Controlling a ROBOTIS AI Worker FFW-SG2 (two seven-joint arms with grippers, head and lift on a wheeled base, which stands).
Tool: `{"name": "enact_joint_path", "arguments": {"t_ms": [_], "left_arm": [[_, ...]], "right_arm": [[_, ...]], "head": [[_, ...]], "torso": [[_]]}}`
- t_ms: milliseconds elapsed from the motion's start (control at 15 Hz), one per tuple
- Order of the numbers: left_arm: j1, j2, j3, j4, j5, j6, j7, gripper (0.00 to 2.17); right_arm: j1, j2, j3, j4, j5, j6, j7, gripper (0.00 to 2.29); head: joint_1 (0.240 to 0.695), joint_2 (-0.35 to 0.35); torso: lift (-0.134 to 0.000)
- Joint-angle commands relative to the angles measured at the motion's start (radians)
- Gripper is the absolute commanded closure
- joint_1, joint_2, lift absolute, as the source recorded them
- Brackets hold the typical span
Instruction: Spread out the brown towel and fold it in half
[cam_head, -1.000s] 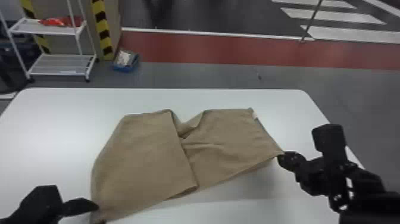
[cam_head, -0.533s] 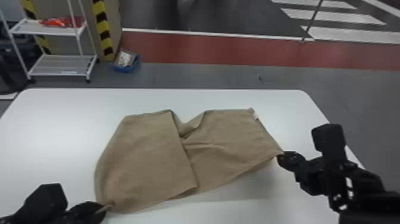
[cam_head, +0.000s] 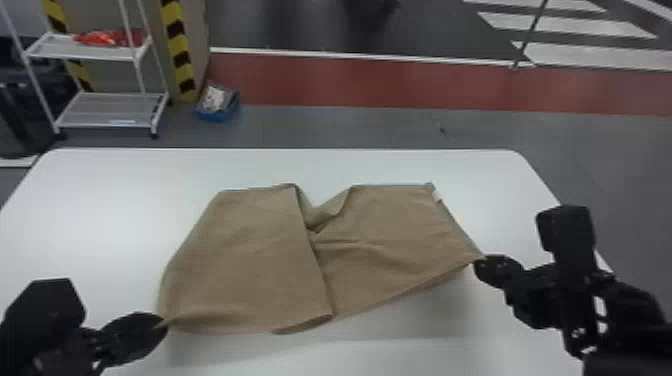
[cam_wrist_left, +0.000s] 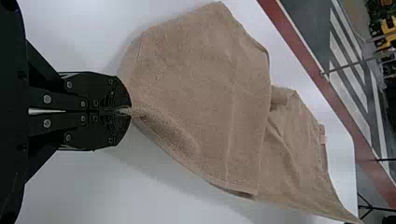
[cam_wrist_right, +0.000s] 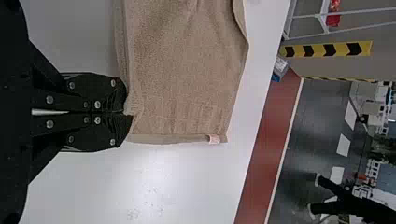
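The brown towel (cam_head: 250, 255) lies on the white table, its left part lapped over the right part, with a bunched notch at the far edge. At its near left corner is my left gripper (cam_head: 162, 324), shut on that corner. My right gripper (cam_head: 481, 261) is shut on the near right corner, and the near edge lifts a little between them. In the left wrist view, the left gripper (cam_wrist_left: 125, 111) pinches a gathered tip of the towel (cam_wrist_left: 201, 93). In the right wrist view, the right gripper (cam_wrist_right: 127, 113) pinches the corner of the towel (cam_wrist_right: 182, 74) near its hemmed side.
The white table (cam_head: 125, 185) extends around the towel on all sides. Beyond its far edge, on the floor, stand a white shelf rack (cam_head: 107, 110) and a blue box (cam_head: 218, 107) at the back left.
My left gripper has shut on the towel's near left corner and moved slightly left and away from the table's near edge, drawing the corner along. The right gripper has stayed put.
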Motion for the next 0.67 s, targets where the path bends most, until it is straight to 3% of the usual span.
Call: {"name": "enact_joint_path", "arguments": {"t_ms": [0, 200, 400, 600], "left_arm": [[-0.041, 0.001, 0.018, -0.037, 0.037, 0.050, 0.001, 1.67], [-0.153, 0.010, 0.026, 0.003, 0.069, 0.056, 0.018, 1.67], [-0.289, 0.007, 0.035, 0.095, 0.095, 0.056, 0.032, 1.67], [-0.409, 0.004, 0.012, 0.171, 0.097, 0.096, 0.075, 1.67]], "right_arm": [[-0.030, 0.001, 0.023, -0.016, 0.002, 0.085, -0.003, 1.19], [-0.108, 0.001, 0.023, -0.005, -0.009, 0.097, -0.050, 1.19], [-0.219, 0.001, 0.032, 0.094, -0.026, 0.073, -0.113, 1.19], [-0.292, -0.011, 0.037, 0.188, -0.093, 0.036, -0.182, 1.19]], "head": [[0.695, -0.104], [0.695, -0.090], [0.695, -0.080], [0.695, -0.066]], "torso": [[-0.128], [-0.128], [-0.128], [-0.128]]}}
